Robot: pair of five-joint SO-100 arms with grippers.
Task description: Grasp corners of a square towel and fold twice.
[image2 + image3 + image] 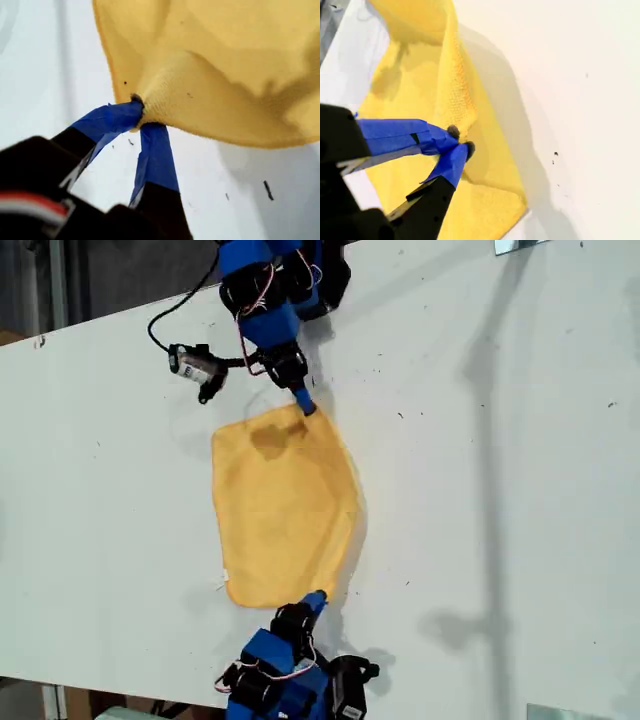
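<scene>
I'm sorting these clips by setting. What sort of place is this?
Probably a robot test bench in a lab or workshop: a bare white table marked with small specks, two blue arms with loose wiring mounted at opposite edges, and just one yellow towel to practise on.

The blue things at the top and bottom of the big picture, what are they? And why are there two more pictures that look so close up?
Those blue things are two small robot arms. Each ends in a gripper, a pincer with blue-taped fingers. The big picture comes from a camera looking at the whole white table. On it lies a yellow-orange towel. The other two pictures come from little cameras riding on the grippers, so they look very close. In one, my first gripper pinches the towel's edge, and the cloth bunches there. In the other, my second gripper pinches the towel too. I cannot tell from the close-ups which arm in the big picture is which. Both arms hold opposite ends of the towel there.
</scene>
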